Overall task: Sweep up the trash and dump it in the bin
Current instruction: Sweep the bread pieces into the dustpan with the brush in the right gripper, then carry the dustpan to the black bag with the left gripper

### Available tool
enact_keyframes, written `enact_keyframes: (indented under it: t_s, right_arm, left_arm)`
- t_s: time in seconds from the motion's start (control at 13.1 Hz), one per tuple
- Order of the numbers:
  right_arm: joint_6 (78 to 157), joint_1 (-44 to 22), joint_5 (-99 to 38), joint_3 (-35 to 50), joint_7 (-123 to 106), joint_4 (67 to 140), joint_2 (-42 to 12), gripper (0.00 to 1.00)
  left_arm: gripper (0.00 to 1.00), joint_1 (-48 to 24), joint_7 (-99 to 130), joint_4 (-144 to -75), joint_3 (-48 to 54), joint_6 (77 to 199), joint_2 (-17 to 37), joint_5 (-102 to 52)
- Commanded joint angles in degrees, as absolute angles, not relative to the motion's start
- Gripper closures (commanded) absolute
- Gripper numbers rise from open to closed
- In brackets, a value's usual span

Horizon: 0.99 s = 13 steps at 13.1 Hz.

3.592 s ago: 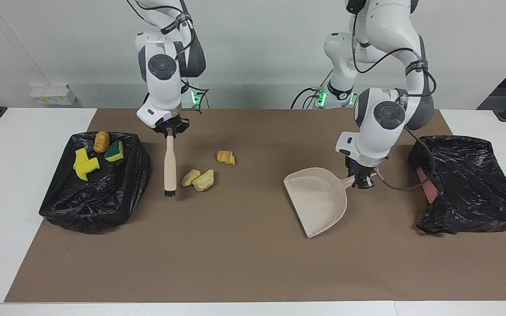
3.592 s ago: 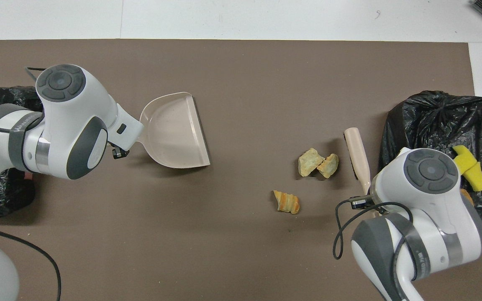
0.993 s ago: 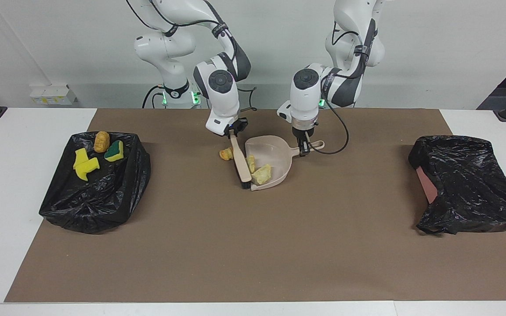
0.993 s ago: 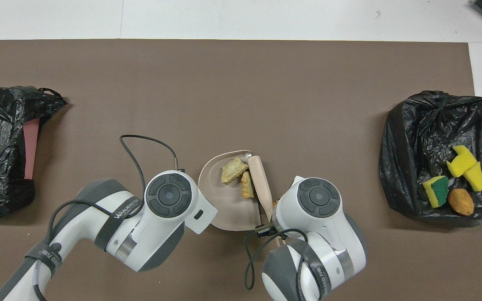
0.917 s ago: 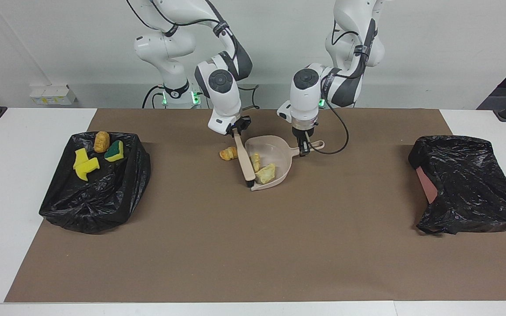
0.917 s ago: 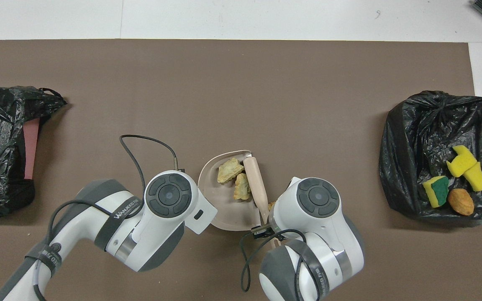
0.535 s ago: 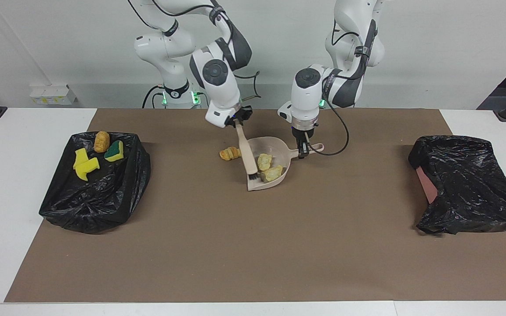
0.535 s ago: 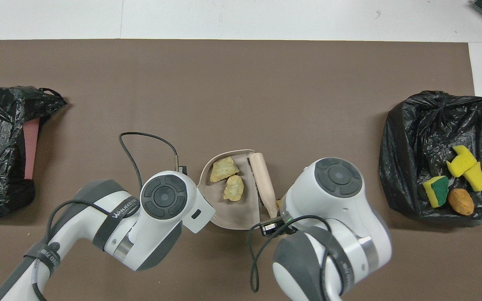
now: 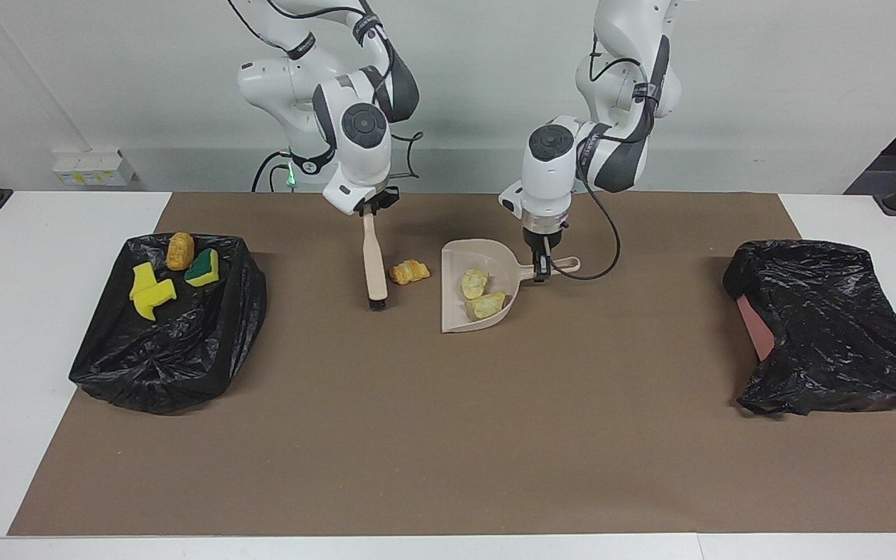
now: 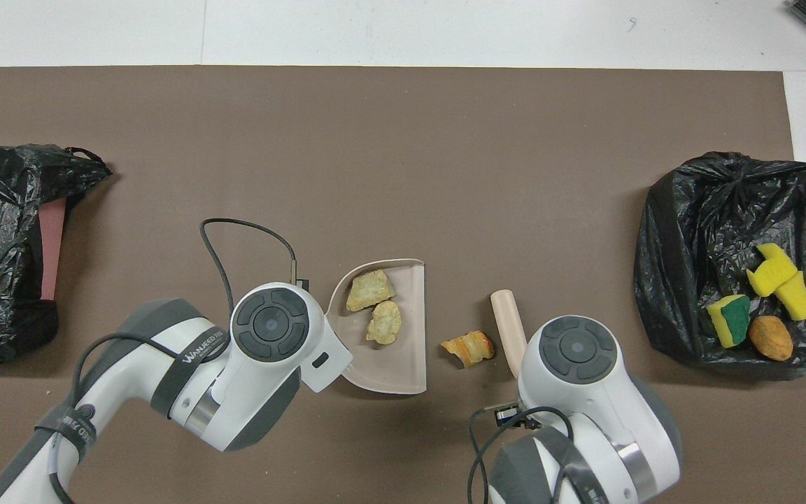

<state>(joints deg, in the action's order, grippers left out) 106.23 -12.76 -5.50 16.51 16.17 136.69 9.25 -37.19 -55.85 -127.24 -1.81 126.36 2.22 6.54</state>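
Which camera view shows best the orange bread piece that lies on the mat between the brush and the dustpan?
The overhead view shows the bread piece best: it lies clear between the dustpan and the brush. In the facing view it looks smaller, close beside the brush, but unhidden.

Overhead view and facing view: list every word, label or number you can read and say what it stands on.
"WANJEED", then a few letters too blurred to read: white print on the dark band around the left arm, overhead view.
White boxes by the wall, facing view: any print is too small to read.
Nothing else carries text.
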Motion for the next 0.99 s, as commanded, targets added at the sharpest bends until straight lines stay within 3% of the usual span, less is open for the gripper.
enact_keyframes:
  t_s: [0.0,0.31,0.46,0.69,0.92]
  right_arm:
    - [112.21,-15.03,-10.59,16.96,16.53,136.93,6.42,1.00]
    - [119.01,-18.53,-25.92,16.96,14.93,133.62,3.62,1.00]
    - [117.87,-19.34,-25.49,16.88,16.69,130.79,3.42,1.00]
    - [112.87,-18.64,-19.37,16.61,19.67,129.82,8.16,1.00]
    - [106.54,-18.37,-12.94,16.52,28.53,124.74,9.40,1.00]
  left_arm:
    - [1.00,-40.33,-51.43,-127.71,-2.02,123.31,0.53,8.26]
    - [1.00,-39.82,-50.45,-128.58,-1.76,123.74,0.00,8.17]
    - [1.00,-37.63,-50.53,-128.67,-1.76,125.67,0.61,7.56]
    - [1.00,-33.68,-52.64,-128.32,-1.67,130.33,1.84,6.86]
    - [1.00,-28.59,-59.39,-126.66,-1.76,131.66,3.86,1.50]
